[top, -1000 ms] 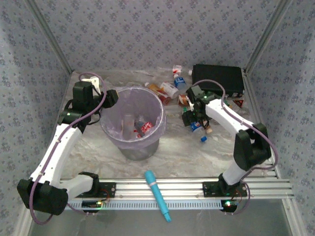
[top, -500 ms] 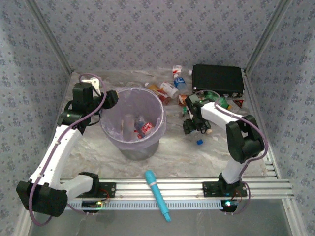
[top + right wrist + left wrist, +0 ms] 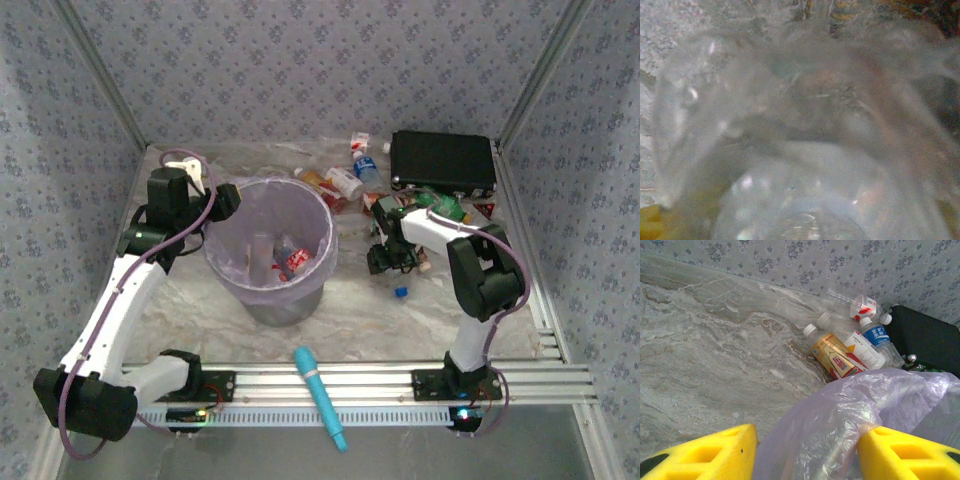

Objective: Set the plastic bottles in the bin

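Observation:
The bin (image 3: 255,290) stands left of centre, lined with pale lilac film, and a red-labelled bottle (image 3: 292,259) lies inside it. My left gripper (image 3: 224,199) sits at the bin's far-left rim. Its yellow fingers (image 3: 705,452) stand wide open at the film of the rim (image 3: 840,415). My right gripper (image 3: 389,257) is down on the table right of the bin. A blurred clear bottle (image 3: 805,190) sits right in front of its camera, hiding how the jaws stand. More plastic bottles (image 3: 346,181) lie behind the bin: a yellow-labelled one (image 3: 832,354) and a blue-labelled one (image 3: 877,335).
A flat black case (image 3: 443,162) lies at the back right, with small bottles (image 3: 448,207) in front of it. The clear bottle's blue cap (image 3: 401,291) shows near my right gripper. A teal stick-shaped tool (image 3: 320,396) lies across the front rail. Patterned walls enclose the table.
My right gripper has moved left and toward the near edge, down among the bottles, and its jaws have narrowed. The right elbow has folded in. The left arm has not moved.

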Robot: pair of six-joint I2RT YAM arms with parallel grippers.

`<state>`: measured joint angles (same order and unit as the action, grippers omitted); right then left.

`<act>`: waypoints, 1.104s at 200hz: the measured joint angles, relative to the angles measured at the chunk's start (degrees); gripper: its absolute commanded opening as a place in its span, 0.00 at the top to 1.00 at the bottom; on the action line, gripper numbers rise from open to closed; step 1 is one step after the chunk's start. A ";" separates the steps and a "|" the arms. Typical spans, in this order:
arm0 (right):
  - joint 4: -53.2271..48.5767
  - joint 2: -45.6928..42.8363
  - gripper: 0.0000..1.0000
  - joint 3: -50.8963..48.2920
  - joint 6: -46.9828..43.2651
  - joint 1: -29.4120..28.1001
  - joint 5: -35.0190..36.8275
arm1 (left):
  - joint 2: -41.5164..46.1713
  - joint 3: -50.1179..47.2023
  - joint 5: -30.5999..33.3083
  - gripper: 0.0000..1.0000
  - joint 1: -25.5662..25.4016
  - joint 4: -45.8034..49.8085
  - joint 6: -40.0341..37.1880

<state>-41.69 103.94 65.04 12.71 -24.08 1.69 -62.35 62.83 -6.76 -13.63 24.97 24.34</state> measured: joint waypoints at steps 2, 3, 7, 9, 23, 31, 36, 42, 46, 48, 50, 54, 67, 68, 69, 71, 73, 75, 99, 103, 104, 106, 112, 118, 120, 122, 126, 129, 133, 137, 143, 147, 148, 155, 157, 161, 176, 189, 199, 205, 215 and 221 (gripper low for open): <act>0.00 0.00 0.29 0.00 0.04 -0.04 0.00 | 0.00 0.00 -0.02 0.45 0.00 0.00 0.00; 0.00 0.00 0.29 0.04 0.13 -0.07 -0.02 | 0.00 0.00 -0.02 0.45 0.00 0.00 0.00; 0.00 0.00 0.30 0.04 0.15 -0.09 -0.07 | 0.00 0.00 -0.04 0.45 0.00 0.00 0.00; 0.02 0.00 0.31 0.04 0.22 -0.13 -0.13 | 0.00 0.00 -0.04 0.45 0.00 0.02 0.00; -0.02 0.00 0.34 0.07 0.57 -0.33 -0.07 | 0.00 0.00 -0.04 0.45 0.00 0.00 0.00; -0.09 0.00 0.35 0.13 0.79 -0.33 -0.13 | 0.00 0.00 -0.04 0.45 0.00 0.00 0.00; -0.09 0.00 0.36 0.17 0.85 -0.33 -0.22 | 0.00 0.00 -0.04 0.45 0.00 0.00 0.00; -0.26 0.00 0.37 0.33 0.96 -0.33 -0.24 | 0.00 0.00 -0.04 0.45 0.00 0.00 -0.02; -0.42 -0.02 0.37 0.48 1.05 -0.35 -0.24 | 0.00 0.00 -0.04 0.45 0.00 0.00 -0.02; -0.50 -0.02 0.38 0.57 1.07 -0.35 -0.24 | 0.00 0.00 -0.04 0.45 0.00 0.00 -0.02; -0.59 -0.04 0.38 0.68 1.14 -0.35 -0.24 | 0.00 0.00 -0.04 0.45 0.00 0.00 -0.02; -0.72 -0.11 0.39 0.85 1.20 -0.35 -0.26 | 0.00 0.00 -0.04 0.45 0.00 0.00 -0.02; -1.53 -0.76 0.40 1.60 1.33 -0.35 -0.48 | -0.02 0.00 -0.04 0.45 0.00 0.00 -0.02; -1.68 -0.92 0.40 1.70 1.31 -0.35 -0.46 | -0.02 0.00 -0.04 0.45 0.00 0.00 -0.02; -1.75 -0.98 0.40 1.77 1.31 -0.35 -0.46 | -0.02 0.00 -0.04 0.45 0.00 0.00 -0.02; -1.92 -1.16 0.40 1.95 1.40 -0.35 -0.46 | -0.02 0.00 -0.04 0.45 0.00 0.02 -0.02; -2.03 -1.29 0.40 2.08 1.40 -0.35 -0.50 | -0.02 0.00 -0.04 0.45 0.00 0.02 -0.02; -2.21 -1.62 0.40 2.29 1.38 -0.35 -0.48 | -0.02 0.00 -0.04 0.45 0.00 0.00 -0.02; -4.50 -5.97 0.43 5.51 1.25 -0.33 -0.70 | -0.02 0.00 -0.04 0.45 0.00 0.00 0.00; -4.79 -6.75 0.44 6.10 1.22 -0.33 -0.68 | -0.02 0.00 -0.04 0.45 0.00 0.00 -0.02; -4.92 -7.08 0.44 6.34 1.25 -0.33 -0.68 | -0.02 0.00 -0.04 0.45 0.00 0.00 -0.02; -5.01 -7.37 0.44 6.62 1.25 -0.33 -0.70 | -0.02 0.00 -0.04 0.45 0.00 0.00 -0.02; -5.55 -8.81 0.45 7.78 1.20 -0.20 -0.87 | -0.04 0.00 -0.04 0.45 0.00 0.00 -0.02; -6.19 -10.10 0.45 8.98 1.03 -0.11 -1.05 | -0.07 0.00 -0.04 0.45 0.00 0.00 -0.02; -6.34 -10.36 0.45 9.29 1.03 -0.09 -1.11 | -0.07 0.00 -0.04 0.45 0.00 -0.02 -0.02; -6.60 -10.86 0.45 9.79 0.98 -0.04 -1.20 | -0.07 0.00 -0.04 0.45 0.00 -0.02 -0.02; -7.02 -11.50 0.45 10.64 0.92 -0.02 -1.29 | -0.07 0.00 -0.04 0.45 0.00 -0.02 -0.02; -7.39 -12.11 0.45 11.45 0.76 0.07 -1.44 | -0.07 0.00 -0.02 0.45 0.00 -0.02 -0.02; -7.87 -12.76 0.45 12.57 0.70 0.15 -1.57 | -0.07 0.00 -0.04 0.45 0.00 -0.02 -0.02; -8.31 -13.33 0.45 13.55 0.42 0.22 -1.70 | -0.07 0.00 -0.04 0.45 0.00 -0.02 -0.02; -8.96 -14.21 0.45 15.28 0.13 0.22 -1.95 | -0.07 0.00 -0.02 0.45 0.00 -0.02 -0.02; -9.42 -14.71 0.46 16.55 -0.09 0.24 -2.05 | -0.07 0.00 -0.02 0.45 0.00 -0.04 -0.04; -9.57 -14.91 0.46 17.03 -0.15 0.24 -2.12 | -0.07 0.00 -0.04 0.45 0.00 -0.04 -0.02; -10.25 -15.61 0.47 19.02 -0.37 0.26 -2.23 | -0.07 0.00 -0.02 0.45 0.00 -0.04 -0.04; -10.43 -15.87 0.47 19.74 -0.55 0.24 -2.25 | -0.07 0.00 -0.02 0.45 0.00 -0.04 -0.04; -10.62 -16.37 0.47 21.11 -0.72 0.15 -2.32 | -0.07 0.00 -0.02 0.45 0.00 -0.04 -0.04; -11.10 -18.08 0.48 25.68 -1.22 -0.28 -2.64 | -0.07 0.00 -0.02 0.45 0.00 -0.04 -0.04; -11.34 -19.21 0.49 29.68 -1.62 -0.98 -2.89 | -0.07 0.00 -0.04 0.45 0.00 -0.07 -0.04; -11.56 -19.69 0.49 33.18 -1.86 -1.92 -3.06 | -0.07 0.00 -0.04 0.45 0.00 -0.07 -0.04; -11.78 -19.76 0.49 35.65 -2.03 -2.64 -3.21 | -0.07 0.00 -0.04 0.45 0.00 -0.09 -0.04; -12.26 -19.43 0.49 39.87 -2.27 -4.07 -3.52 | -0.07 0.00 -0.04 0.45 0.00 -0.11 -0.04; -12.46 -19.04 0.49 42.34 -2.56 -5.09 -3.50 | -0.07 0.00 -0.04 0.45 0.00 -0.11 -0.04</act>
<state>-54.15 84.90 107.37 10.15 -29.17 -1.80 -62.41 62.83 -6.81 -13.63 24.86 24.29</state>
